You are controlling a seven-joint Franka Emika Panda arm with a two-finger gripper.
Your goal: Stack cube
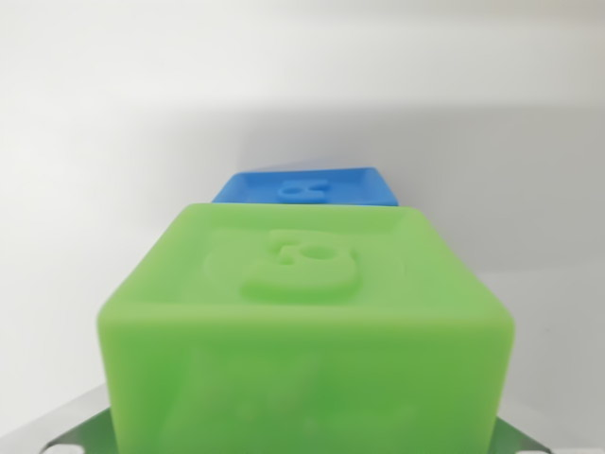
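Though claw partly seen, green cube (close) foremost

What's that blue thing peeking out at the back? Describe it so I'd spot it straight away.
Start at the big green plastic cube filling the foreground. Just behind its far edge lies a blue plastic cube, only its top showing against the white surface. It looks smaller, is blue, and bears a raised emblem.
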